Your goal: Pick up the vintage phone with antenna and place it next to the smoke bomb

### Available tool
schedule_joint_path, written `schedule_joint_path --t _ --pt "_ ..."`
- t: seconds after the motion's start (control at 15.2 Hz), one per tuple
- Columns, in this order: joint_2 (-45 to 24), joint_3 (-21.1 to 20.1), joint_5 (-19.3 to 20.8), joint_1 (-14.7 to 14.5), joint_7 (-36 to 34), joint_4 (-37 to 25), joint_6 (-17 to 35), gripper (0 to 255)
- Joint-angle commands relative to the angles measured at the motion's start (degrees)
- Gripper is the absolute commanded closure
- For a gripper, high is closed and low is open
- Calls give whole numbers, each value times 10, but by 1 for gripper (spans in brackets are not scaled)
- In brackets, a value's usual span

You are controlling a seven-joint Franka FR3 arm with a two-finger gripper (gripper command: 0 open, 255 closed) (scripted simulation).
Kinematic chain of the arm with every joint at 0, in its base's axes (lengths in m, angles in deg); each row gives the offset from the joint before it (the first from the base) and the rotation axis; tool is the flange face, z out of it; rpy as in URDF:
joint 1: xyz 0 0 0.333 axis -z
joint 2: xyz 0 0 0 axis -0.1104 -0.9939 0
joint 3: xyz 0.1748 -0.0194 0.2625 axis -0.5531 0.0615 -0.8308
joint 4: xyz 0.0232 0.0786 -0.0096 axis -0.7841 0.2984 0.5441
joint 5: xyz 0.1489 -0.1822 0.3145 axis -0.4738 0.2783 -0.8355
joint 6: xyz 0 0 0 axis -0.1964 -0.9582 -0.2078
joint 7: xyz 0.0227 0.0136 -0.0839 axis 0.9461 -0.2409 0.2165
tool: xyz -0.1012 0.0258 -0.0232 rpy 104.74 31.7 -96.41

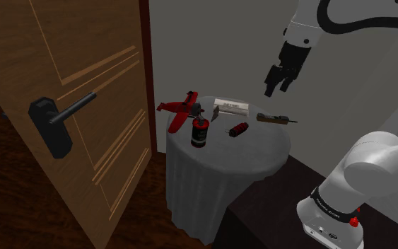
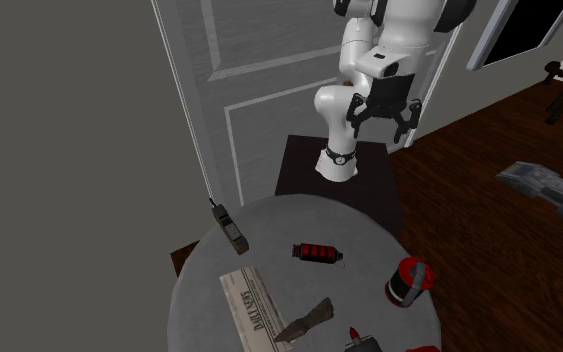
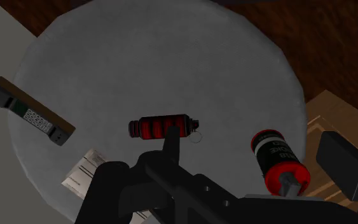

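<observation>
Grey round surface (image 1: 254, 145) carrying vintage phone (image 1: 274, 118), lying flat at right rim; end effector (image 1: 276, 91) hovering above, released, likely lining up for grasp.

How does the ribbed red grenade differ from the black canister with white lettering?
The ribbed red and black grenade lies on its side; the black and red canister with white lettering stands upright. The grenade is banded; the canister is smooth, with a red top. The grenade sits near the middle of the round grey table, the canister near its edge. Both are cylindrical.
</observation>
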Motion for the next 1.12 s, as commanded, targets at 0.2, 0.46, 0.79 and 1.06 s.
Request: schedule_joint_path --t 0.2,0.46,0.79,1.06 --pt "14 39 26 2 68 41 23 0" --pt "18 95 66 10 160 84 58 0" --pt "-7 169 119 23 275 115 112 0" --pt "-53 231 157 30 367 121 164 0"
